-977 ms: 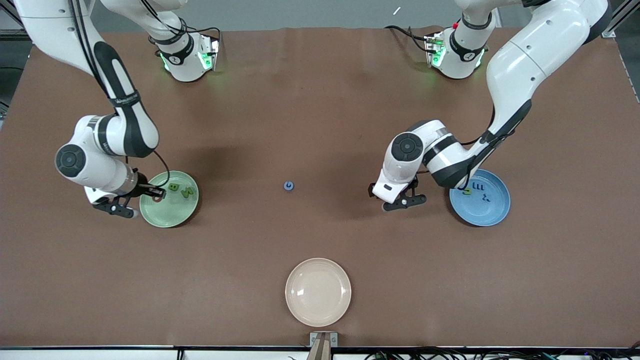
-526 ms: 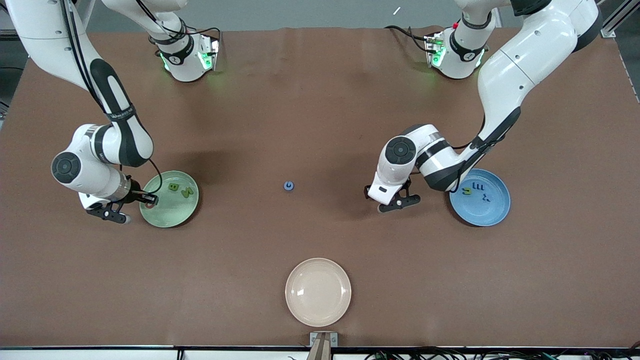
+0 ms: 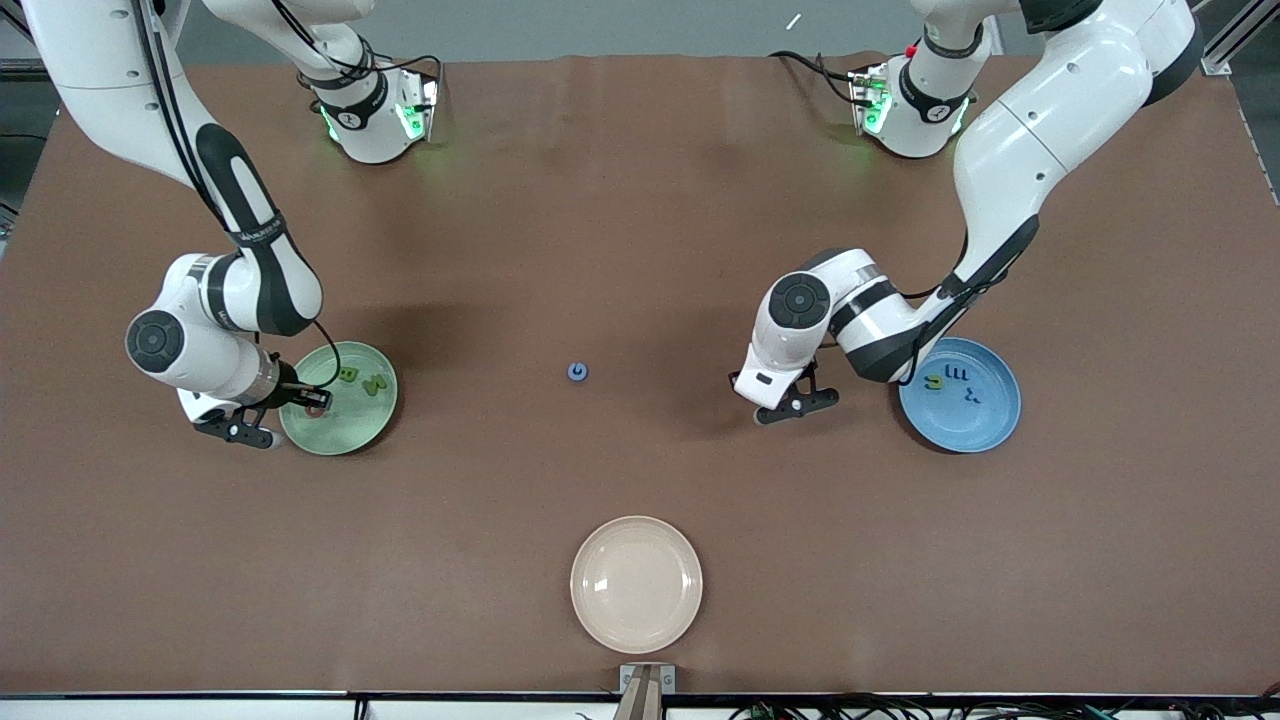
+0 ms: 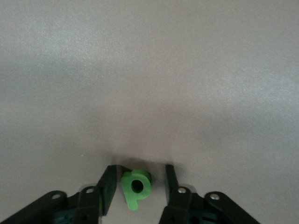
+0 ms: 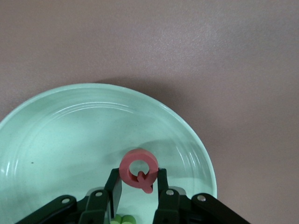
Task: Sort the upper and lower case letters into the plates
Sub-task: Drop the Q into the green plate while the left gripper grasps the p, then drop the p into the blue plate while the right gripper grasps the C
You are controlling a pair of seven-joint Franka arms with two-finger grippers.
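My right gripper (image 3: 305, 402) is shut on a red letter Q (image 5: 127, 170) and holds it just above the pale green plate (image 3: 340, 435), near its rim. Two green letters (image 3: 360, 379) lie in that plate. My left gripper (image 3: 790, 400) is low over the bare table beside the bright blue plate (image 3: 965, 425). Its jaws are open around a green letter p (image 4: 146, 183), which touches one finger and stands apart from the other. The blue plate holds a green letter (image 3: 935, 382) and two blue letters (image 3: 960, 374). One blue letter (image 3: 577, 372) lies on the table between the plates.
A cream-white plate (image 3: 636, 585) stands near the table's front edge, nearer to the front camera than the blue letter. The brown table (image 3: 640, 200) stretches bare toward the robots' bases.
My left gripper has come down over the bare table beside the blue plate and is slowly closing. My right gripper drifted outward and came back over the pale green plate, still holding the red Q.
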